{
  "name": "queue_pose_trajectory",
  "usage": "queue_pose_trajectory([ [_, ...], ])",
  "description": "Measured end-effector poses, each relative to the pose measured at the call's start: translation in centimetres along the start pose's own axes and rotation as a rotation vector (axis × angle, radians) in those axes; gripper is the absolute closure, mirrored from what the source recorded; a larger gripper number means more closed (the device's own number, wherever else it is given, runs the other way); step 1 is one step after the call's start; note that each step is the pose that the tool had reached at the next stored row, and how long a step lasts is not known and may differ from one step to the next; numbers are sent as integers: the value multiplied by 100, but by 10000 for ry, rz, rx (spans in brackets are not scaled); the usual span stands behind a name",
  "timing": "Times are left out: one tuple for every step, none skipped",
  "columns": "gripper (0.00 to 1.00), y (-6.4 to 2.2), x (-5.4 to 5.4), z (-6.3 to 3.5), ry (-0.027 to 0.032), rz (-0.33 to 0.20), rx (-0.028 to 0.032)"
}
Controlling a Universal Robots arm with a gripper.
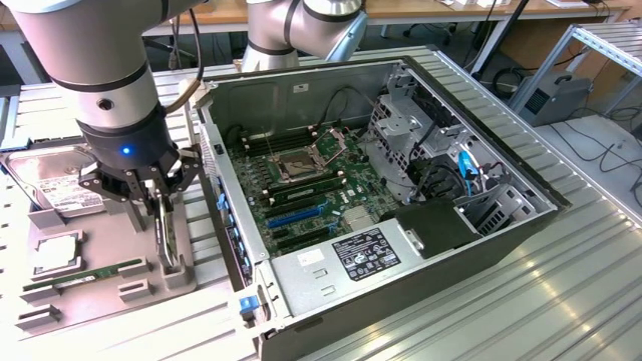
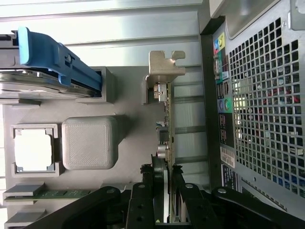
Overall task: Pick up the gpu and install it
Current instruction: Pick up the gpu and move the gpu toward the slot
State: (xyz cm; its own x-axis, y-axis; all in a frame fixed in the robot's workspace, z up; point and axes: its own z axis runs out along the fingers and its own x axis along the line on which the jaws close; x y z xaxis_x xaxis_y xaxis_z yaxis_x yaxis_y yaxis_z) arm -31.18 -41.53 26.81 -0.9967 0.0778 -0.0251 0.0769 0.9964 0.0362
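The gpu (image 1: 170, 242) is a thin dark card standing edge-on in a grey holder (image 1: 177, 277), just off the exterior view's left side of the open computer case (image 1: 471, 226). My gripper (image 1: 162, 213) reaches down over it. In the wrist view its black fingers (image 2: 153, 179) press against both faces of the gpu (image 2: 167, 119), shut on it. The card's silvery end bracket (image 2: 165, 62) sits at the holder's far post. The motherboard (image 1: 331, 177) lies inside the case, with a blue slot (image 1: 296, 213) near its front.
On the grey parts tray (image 1: 101, 233) lie a hard drive (image 1: 50, 188) with a blue rail (image 2: 57, 59), a CPU (image 1: 56, 252) and a green RAM stick (image 1: 86, 277). The case's perforated rear wall (image 2: 267, 119) stands close beside the card.
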Motion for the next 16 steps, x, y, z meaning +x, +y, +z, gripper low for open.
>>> queue_pose_trajectory([
  [73,0,0,-2,0,0,0],
  [73,0,0,-3,0,0,0],
  [73,0,0,-7,0,0,0],
  [73,0,0,-12,0,0,0],
  [73,0,0,-13,0,0,0],
  [73,1,0,-15,0,0,0],
  [73,1,0,-17,1,0,0],
  [73,1,0,-19,1,0,1],
  [73,1,0,-21,1,0,0],
  [73,1,0,-23,0,0,1],
  [73,1,-1,-26,0,0,0],
  [73,1,-1,-28,0,0,0],
  [73,1,-1,-33,0,0,0],
  [73,1,-1,-36,0,0,0],
  [73,1,-1,-38,0,0,0],
  [73,2,-1,-40,0,0,0],
])
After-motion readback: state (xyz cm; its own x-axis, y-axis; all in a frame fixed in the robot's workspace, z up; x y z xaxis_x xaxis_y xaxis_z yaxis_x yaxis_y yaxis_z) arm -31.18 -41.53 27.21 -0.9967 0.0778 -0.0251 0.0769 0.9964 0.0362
